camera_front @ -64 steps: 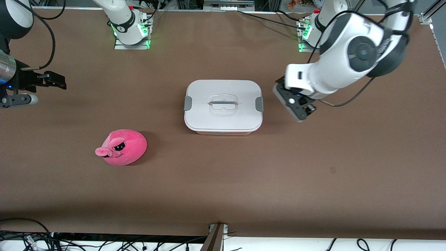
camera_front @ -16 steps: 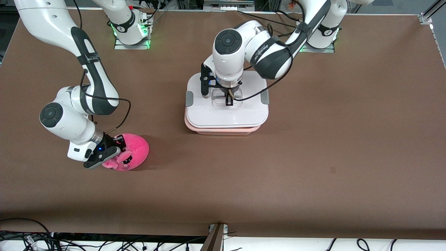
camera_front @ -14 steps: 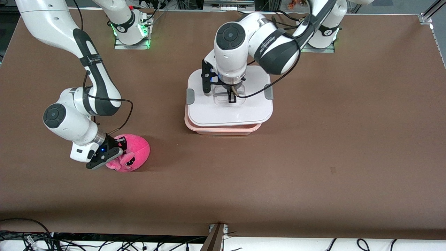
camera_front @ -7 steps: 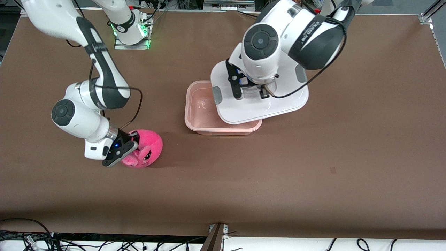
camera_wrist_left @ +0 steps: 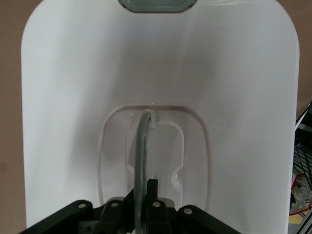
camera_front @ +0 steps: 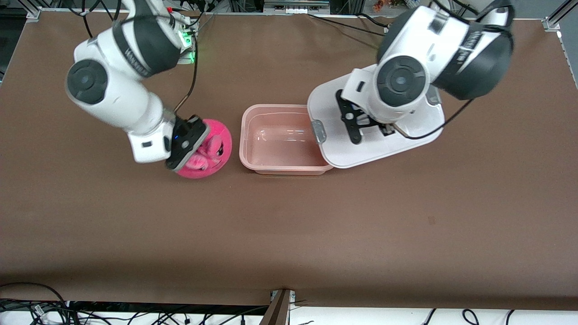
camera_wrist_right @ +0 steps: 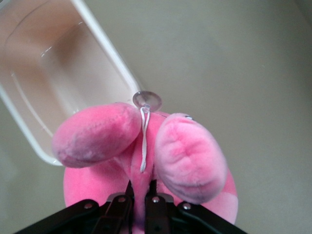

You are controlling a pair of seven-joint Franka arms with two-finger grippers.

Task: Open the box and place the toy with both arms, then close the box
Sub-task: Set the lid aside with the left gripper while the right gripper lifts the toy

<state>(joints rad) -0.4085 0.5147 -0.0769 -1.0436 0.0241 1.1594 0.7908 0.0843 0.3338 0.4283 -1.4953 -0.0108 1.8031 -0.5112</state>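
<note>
A brown table (camera_front: 289, 225) is seen from above, with nothing on its nearer half. Midway up the view sit three things in a row. Toward the right arm's end, the right gripper (camera_front: 192, 144) carries a pink plush toy (camera_front: 208, 149) in the air, just beside the open box (camera_front: 281, 168) and not yet over it. The right wrist view shows the gripper's fingers pinched together on a fold of plush at the toy's (camera_wrist_right: 146, 156) middle, with two soft lobes bulging past them and a small suction cup (camera_wrist_right: 147, 101) hanging on a white string. In the centre, the pink box rests on the table with nothing visible inside. Toward the left arm's end, the left gripper (camera_front: 361, 128) holds the white lid (camera_front: 379, 151) by its clear handle (camera_wrist_left: 143, 161), fingers closed around it; the lid hangs tilted, one grey clip (camera_front: 317, 131) and an edge overlapping the box's rim. The risks look like these: the pinch on soft plush seems shallow, so the toy could slip free short of the box; the toy could strike the near wall and push the light box along the table; and the lid's overhanging edge narrows the opening, so toy and lid could collide unless the lid moves aside.
</note>
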